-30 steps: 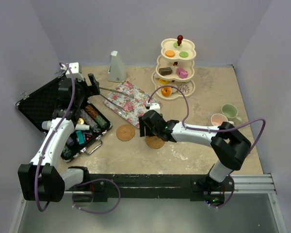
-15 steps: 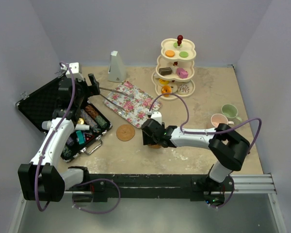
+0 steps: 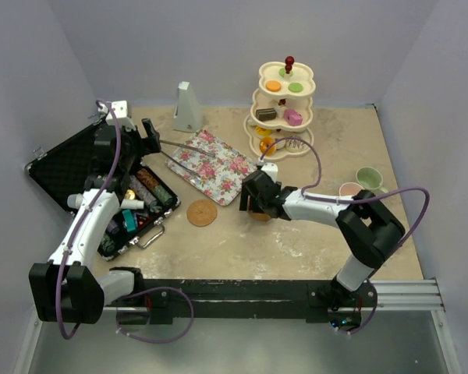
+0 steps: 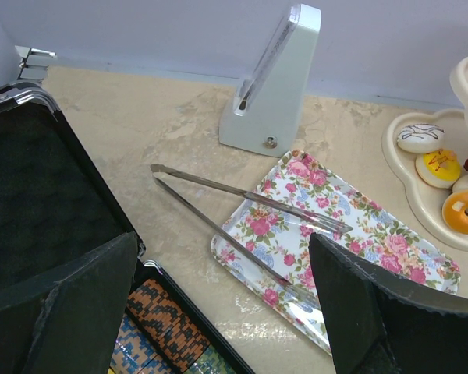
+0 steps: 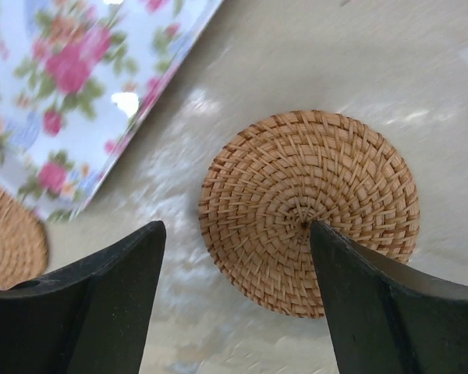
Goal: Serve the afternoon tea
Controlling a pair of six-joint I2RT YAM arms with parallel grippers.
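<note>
A round woven coaster (image 5: 308,210) lies on the table under my right gripper (image 5: 235,257). The gripper is open and empty, and its right finger (image 5: 374,312) overlaps the coaster's middle. From above, the right gripper (image 3: 256,206) is sliding this coaster (image 3: 260,216), beside the floral tray (image 3: 214,165). A second coaster (image 3: 202,213) lies to the left. The cream three-tier stand (image 3: 285,109) holds toy donuts and cakes at the back. The green mug (image 3: 369,178) and pink mug (image 3: 349,189) stand at the right. My left gripper (image 3: 150,136) is open and empty by the black case.
Metal tongs (image 4: 242,210) lie partly on the floral tray (image 4: 351,234). The grey pyramid-shaped object (image 4: 273,86) stands behind them. The open black case (image 3: 101,183) of tools fills the left side. Walls close in the back and both sides.
My right gripper has moved back and to the right, from the table's front middle toward the tray's corner. The coaster under it appears to have shifted with it. The left arm has not moved.
</note>
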